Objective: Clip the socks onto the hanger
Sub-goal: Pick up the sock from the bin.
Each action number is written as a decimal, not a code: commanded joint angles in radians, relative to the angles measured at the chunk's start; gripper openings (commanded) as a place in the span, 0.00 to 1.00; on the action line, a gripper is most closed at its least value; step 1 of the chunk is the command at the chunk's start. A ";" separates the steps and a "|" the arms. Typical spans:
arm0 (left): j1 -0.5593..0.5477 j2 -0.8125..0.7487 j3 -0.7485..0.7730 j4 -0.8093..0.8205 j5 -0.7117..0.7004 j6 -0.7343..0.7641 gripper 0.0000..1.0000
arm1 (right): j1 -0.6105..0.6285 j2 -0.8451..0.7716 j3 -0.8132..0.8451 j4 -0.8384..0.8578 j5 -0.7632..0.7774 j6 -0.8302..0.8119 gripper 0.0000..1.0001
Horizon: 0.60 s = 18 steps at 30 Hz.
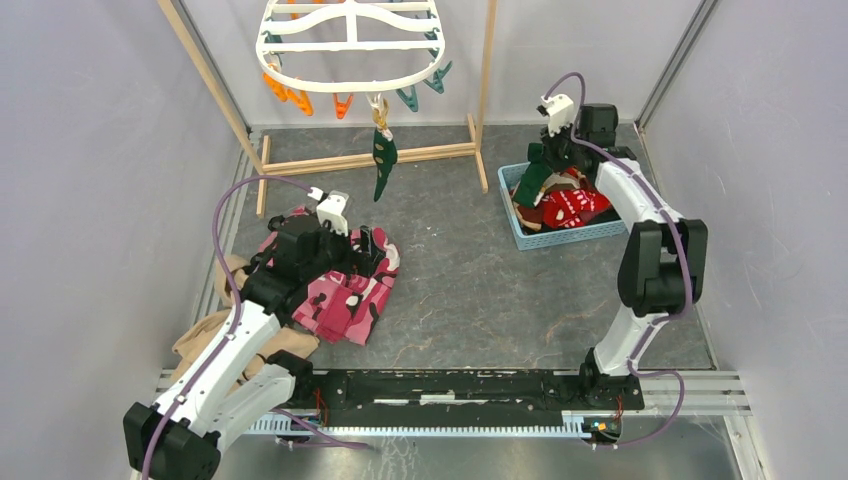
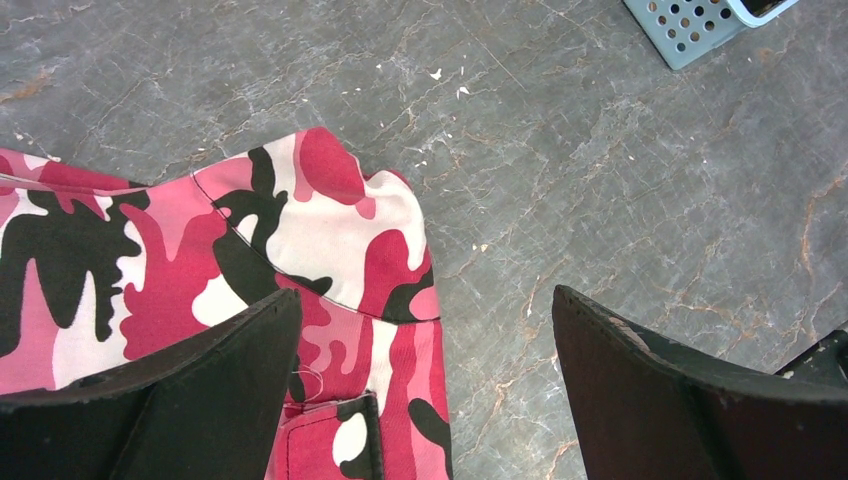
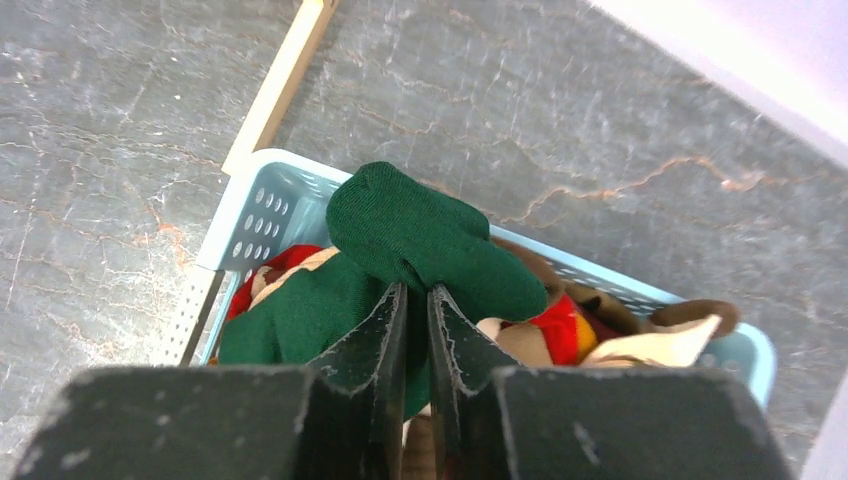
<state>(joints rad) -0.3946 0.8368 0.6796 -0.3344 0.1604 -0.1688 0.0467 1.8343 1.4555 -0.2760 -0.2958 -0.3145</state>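
Socks (image 1: 575, 205) mostly lie in the blue basket (image 1: 580, 236), seen from above; one hung sock (image 1: 383, 160) is already clipped to the white hanger (image 1: 345, 86). The left wrist view shows the left pincer (image 2: 425, 298) wide open over pink camo cloth (image 2: 300, 230). In the right wrist view, the right pincer (image 3: 417, 292) pinches a green sock (image 3: 420, 230) in that basket.

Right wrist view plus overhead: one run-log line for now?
phase: sock pickup | right fingers: shut on green sock in basket | left fingers: open over pink camouflage garment | hanger: hung sock on clip

green sock (image 3: 420, 235) in fingers (image 3: 375, 340), 2nd sock (image 1: 384, 158) clipped on hanger (image 1: 350, 86)
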 commanded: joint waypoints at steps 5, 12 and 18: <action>0.010 -0.025 0.001 0.039 0.026 0.000 1.00 | -0.091 -0.135 -0.030 -0.022 -0.190 -0.092 0.16; 0.014 -0.025 0.000 0.040 0.035 0.001 1.00 | -0.157 -0.203 -0.049 -0.049 -0.278 -0.076 0.15; 0.017 -0.031 -0.003 0.046 0.045 -0.001 1.00 | -0.196 -0.275 -0.125 -0.077 -0.284 -0.080 0.15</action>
<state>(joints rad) -0.3870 0.8234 0.6796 -0.3340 0.1707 -0.1688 -0.1333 1.6382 1.3731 -0.3412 -0.5457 -0.3893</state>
